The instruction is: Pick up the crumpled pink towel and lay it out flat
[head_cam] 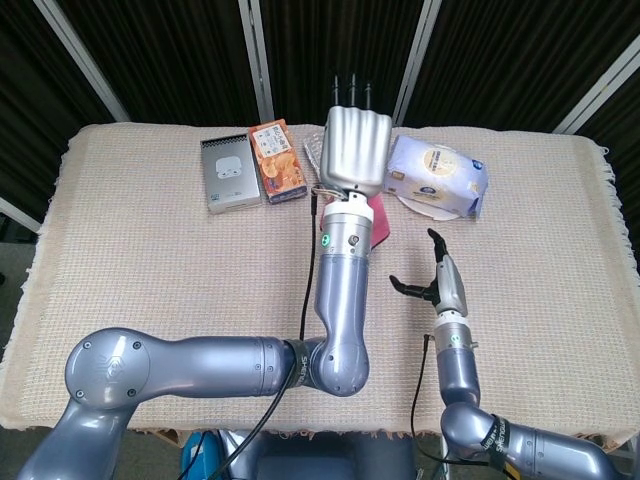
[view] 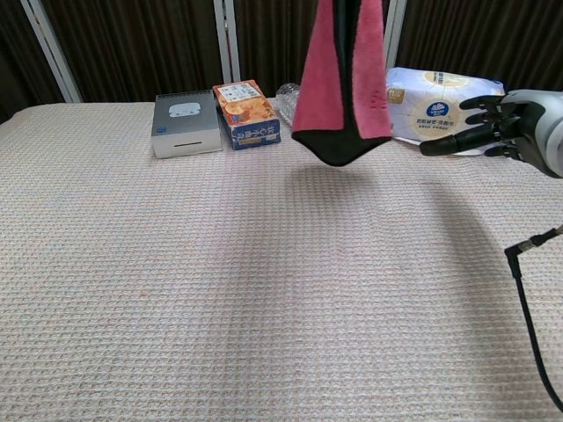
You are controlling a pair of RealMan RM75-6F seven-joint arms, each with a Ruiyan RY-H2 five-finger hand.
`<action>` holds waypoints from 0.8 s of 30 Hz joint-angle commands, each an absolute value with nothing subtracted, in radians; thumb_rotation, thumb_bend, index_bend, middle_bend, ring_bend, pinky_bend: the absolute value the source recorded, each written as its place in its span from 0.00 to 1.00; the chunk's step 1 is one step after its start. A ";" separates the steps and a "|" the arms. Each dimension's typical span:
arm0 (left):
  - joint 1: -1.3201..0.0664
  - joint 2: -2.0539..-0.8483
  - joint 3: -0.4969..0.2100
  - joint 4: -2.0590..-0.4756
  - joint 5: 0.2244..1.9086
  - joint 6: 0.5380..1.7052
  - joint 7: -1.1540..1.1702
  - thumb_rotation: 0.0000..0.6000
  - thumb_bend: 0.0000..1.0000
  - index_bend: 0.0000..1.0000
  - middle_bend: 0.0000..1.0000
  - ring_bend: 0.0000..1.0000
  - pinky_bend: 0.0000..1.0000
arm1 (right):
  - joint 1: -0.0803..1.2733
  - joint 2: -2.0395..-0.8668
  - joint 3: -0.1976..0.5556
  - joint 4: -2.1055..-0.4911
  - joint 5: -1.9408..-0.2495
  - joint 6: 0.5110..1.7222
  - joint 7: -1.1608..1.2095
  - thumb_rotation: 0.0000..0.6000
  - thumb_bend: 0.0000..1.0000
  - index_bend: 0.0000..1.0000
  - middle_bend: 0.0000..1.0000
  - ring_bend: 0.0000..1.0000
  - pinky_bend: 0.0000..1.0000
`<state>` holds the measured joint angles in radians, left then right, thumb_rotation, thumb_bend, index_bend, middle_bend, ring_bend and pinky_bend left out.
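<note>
The pink towel (view: 339,83), dark on its inner side, hangs folded above the table and runs out of the top of the chest view. In the head view only a pink edge of the towel (head_cam: 379,221) shows beside my left wrist. My left hand (head_cam: 352,150) grips the towel's top, raised over the back middle of the table. My right hand (view: 500,123) hovers to the right of the towel with its fingers spread and nothing in them, a clear gap away from the cloth. The head view shows the right hand (head_cam: 438,282) low at centre right.
Along the back edge stand a silver box (view: 185,123), an orange carton (view: 246,114) and a clear bottle (view: 287,91) partly behind the towel. A white and blue tissue pack (view: 435,104) lies at back right. A woven beige cloth (view: 220,281) covers the table.
</note>
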<state>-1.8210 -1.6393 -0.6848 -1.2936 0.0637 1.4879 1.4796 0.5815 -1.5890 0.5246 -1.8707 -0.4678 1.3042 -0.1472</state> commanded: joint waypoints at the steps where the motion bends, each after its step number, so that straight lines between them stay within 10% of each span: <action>1: -1.824 -1.606 -0.694 -1.313 0.017 1.529 1.561 1.00 0.64 0.76 0.10 0.00 0.00 | 0.577 -1.585 0.521 -1.872 -0.470 1.298 -0.143 1.00 0.21 0.00 0.00 0.00 0.00; 24: -1.937 -1.795 -0.759 -1.114 -0.026 1.429 1.508 1.00 0.64 0.78 0.10 0.00 0.01 | 0.560 -1.551 0.494 -1.876 -0.471 1.255 -0.135 1.00 0.21 0.00 0.00 0.00 0.00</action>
<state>-1.9233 -1.7788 -0.7512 -1.1319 -0.0411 1.4407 1.5299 0.5602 -1.5506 0.4942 -1.8765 -0.4710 1.2552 -0.1353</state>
